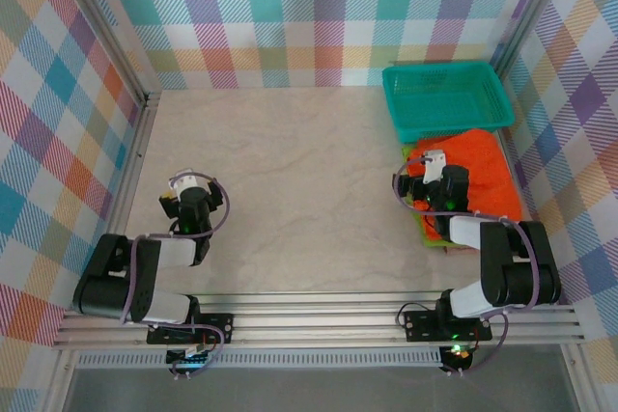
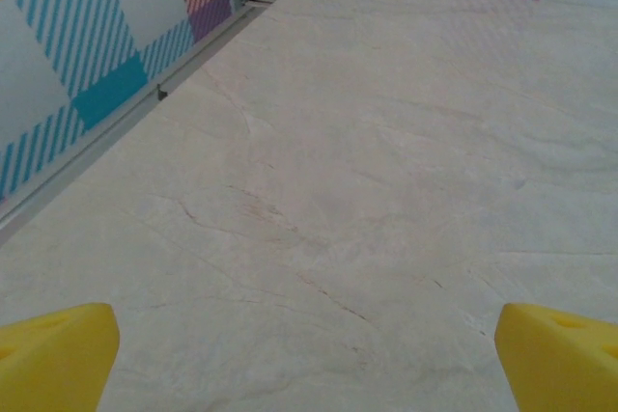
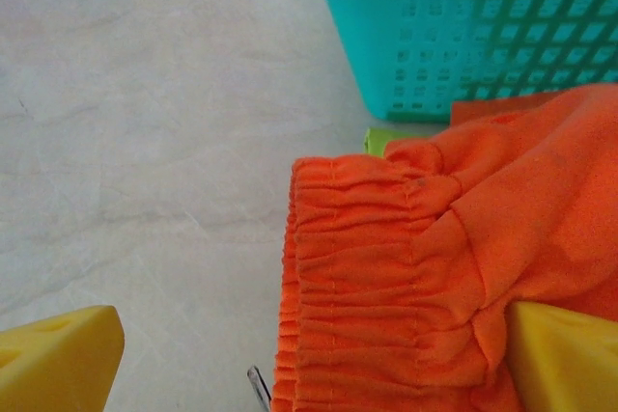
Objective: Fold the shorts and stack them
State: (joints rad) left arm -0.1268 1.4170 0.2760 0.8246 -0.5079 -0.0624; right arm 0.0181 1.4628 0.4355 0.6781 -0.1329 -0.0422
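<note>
Left gripper (image 1: 187, 184) released, jaws spread wide, hanging over the bare table (image 1: 290, 161) at near left. Right side: orange shorts (image 1: 483, 176) lie bunched on top of lime green shorts (image 1: 426, 226), the pile close to the plaid right wall. Right gripper (image 1: 432, 163) spread wide over the orange waistband, grasping nothing. Teal basket (image 1: 446, 94) sits just beyond the pile, far right.

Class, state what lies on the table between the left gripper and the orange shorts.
Nothing but bare table: in the top view, the marbled tabletop runs uninterrupted from the left gripper to the orange shorts.
</note>
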